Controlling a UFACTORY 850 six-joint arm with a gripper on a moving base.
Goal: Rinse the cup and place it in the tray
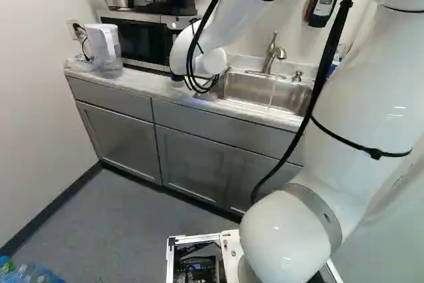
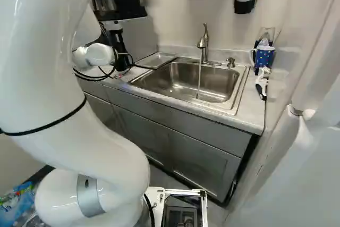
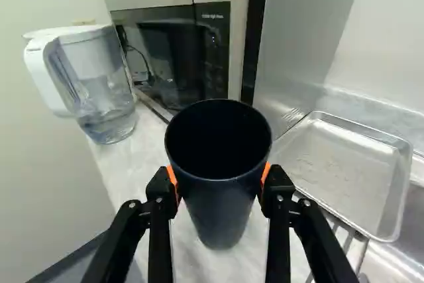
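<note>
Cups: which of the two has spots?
The blue mug right of the sink in the right base view; the dark cup in the gripper is plain.

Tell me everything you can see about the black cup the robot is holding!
The cup is tall, round and plain, without a handle. It is wide at its open mouth and narrower at the bottom. It looks smooth, perhaps metal or plastic. The gripper squeezes it from two sides with orange pads. It seems upright, over or on the counter, in front of the microwave and beside the tray. Inside is too dark to tell if there's water.
</note>
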